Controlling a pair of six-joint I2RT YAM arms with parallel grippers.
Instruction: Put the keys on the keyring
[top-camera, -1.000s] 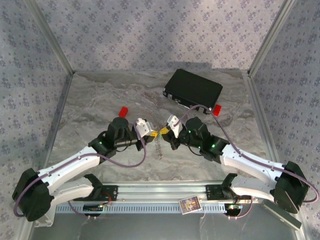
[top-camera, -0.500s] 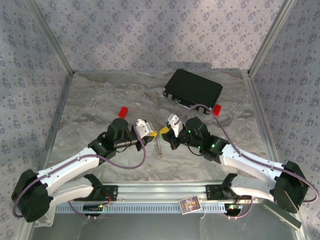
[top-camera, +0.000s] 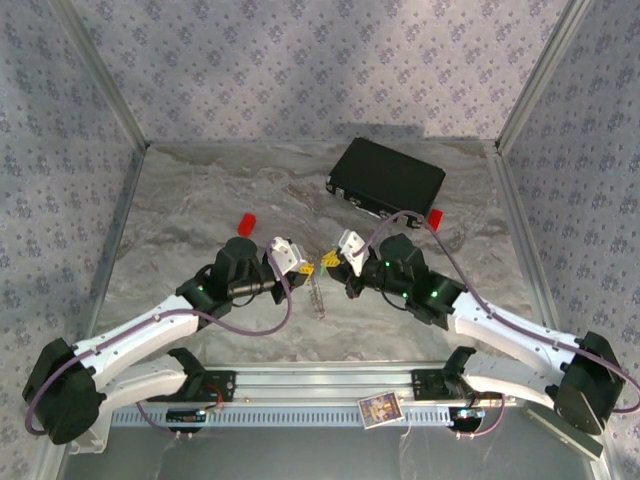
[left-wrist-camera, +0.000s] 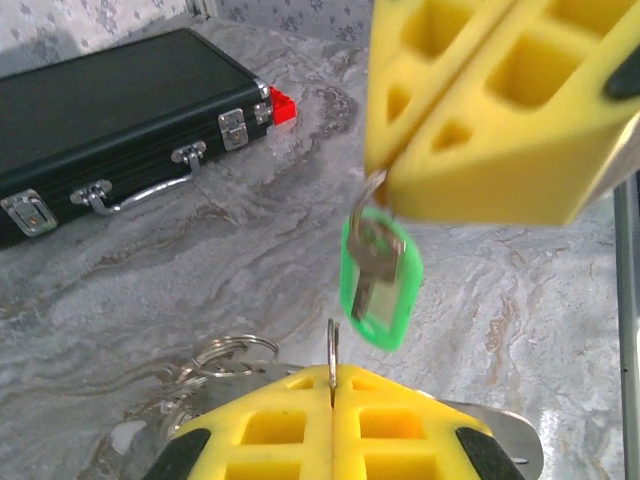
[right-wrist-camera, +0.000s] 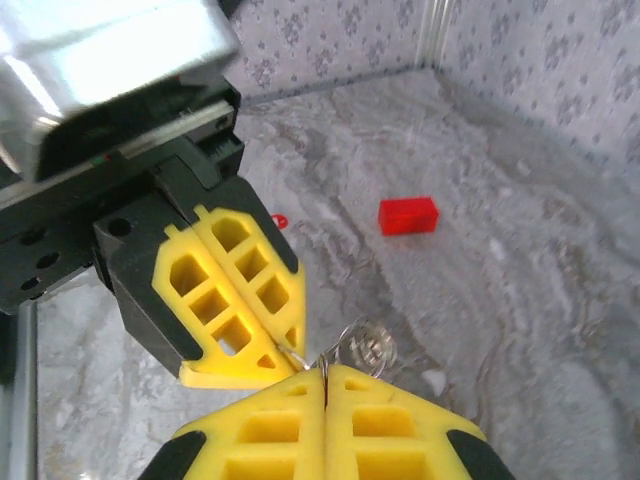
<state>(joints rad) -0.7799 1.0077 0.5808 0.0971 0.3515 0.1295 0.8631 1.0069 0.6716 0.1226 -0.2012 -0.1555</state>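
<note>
Little has changed on the left over the last second. The right arm has swung its elbow and shoulder a touch further out, and the two yellow tips remain almost meeting above the middle of the table (top-camera: 200, 200).

Furthest left, a red block (top-camera: 245, 220) lies well apart from the work. Next comes the left gripper (left-wrist-camera: 332, 380), its fingers pressed together on the keyring (left-wrist-camera: 332, 345). The keyring is a thin silvery wire seen edge-on, standing straight up out of the pinch. More silvery loops show just beside and below those fingers, and whether they hang free or rest on the marble cannot be told.

Just right of that hangs the green key (left-wrist-camera: 380, 275), a small metal key lying against a bright green plastic tag. It dangles from the right gripper (right-wrist-camera: 325, 385), which is clamped shut on the bit of metal at the key's top. Key and ring are close but apart.

Both pieces look light. The ring is probably stiff, springy and slick, so it may twist or slip in the foam pads. A hold low on the wire, leaving the top free as now, seems sensible. The key itself is rigid, but it swings loosely with its tag, so its hole will likely wander. A grip nearer the key's head would steady it.

Further right and back sits the black case (top-camera: 388, 178), with a second red block (top-camera: 434, 217) at its near corner.
</note>
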